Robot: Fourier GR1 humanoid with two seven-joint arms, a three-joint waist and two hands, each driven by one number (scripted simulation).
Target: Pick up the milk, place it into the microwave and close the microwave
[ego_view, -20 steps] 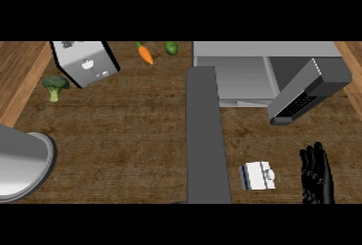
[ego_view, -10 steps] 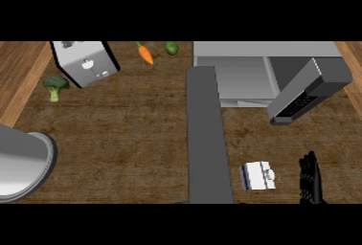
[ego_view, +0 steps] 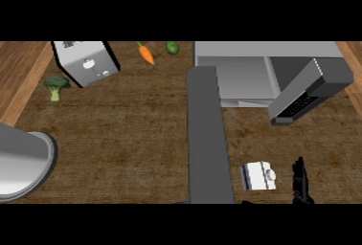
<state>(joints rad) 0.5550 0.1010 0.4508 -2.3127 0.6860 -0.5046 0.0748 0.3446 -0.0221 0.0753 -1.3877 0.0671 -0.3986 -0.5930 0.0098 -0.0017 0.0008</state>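
The right hand (ego_view: 299, 184) shows edge-on, cut off by the lower edge, its fingers unreadable.

R robot hand (ego_view: 299, 182) edge-on at lower right, fingers straight, pointing up; microwave door open.

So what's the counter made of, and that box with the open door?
The counter looks like dark brown wood with a matte finish: grain streaks run across it. The microwave looks like grey metal, smooth and plain, though painted plastic could look the same.
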